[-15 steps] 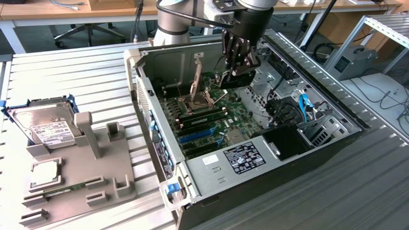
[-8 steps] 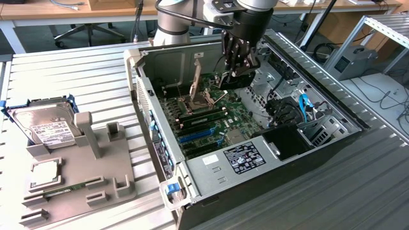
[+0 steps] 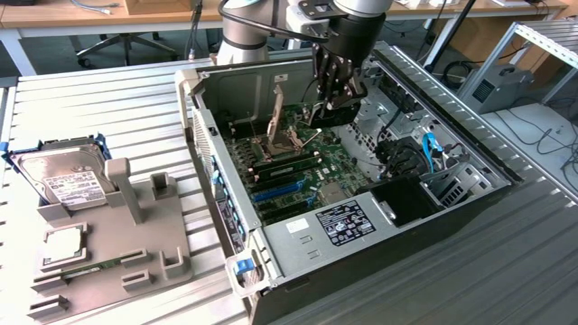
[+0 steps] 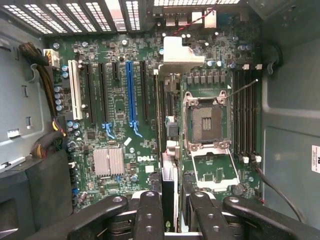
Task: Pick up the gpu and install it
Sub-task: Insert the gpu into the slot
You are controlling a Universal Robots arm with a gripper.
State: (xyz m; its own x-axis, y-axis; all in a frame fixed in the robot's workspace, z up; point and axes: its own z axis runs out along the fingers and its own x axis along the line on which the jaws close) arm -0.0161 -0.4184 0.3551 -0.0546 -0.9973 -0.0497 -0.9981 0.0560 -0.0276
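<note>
Closed on the gpu (image 4: 168, 200), which it holds edge-on, the gripper (image 3: 339, 101) hangs inside the open case (image 3: 470, 203) above the motherboard (image 4: 120, 100), the card over the slots beside the open CPU socket (image 4: 207, 122), with a hard drive (image 3: 63, 177) on the tray (image 3: 135, 237) at the exterior view's left.

A robotics lab. An opened computer case (image 3: 361, 203) lies on a slatted metal workbench (image 3: 108, 115). Behind the case stand wooden desks (image 3: 54, 13) and an office chair (image 3: 126, 44).

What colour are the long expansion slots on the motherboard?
The long expansion slots are blue, black and white, clearest in the wrist view.
</note>
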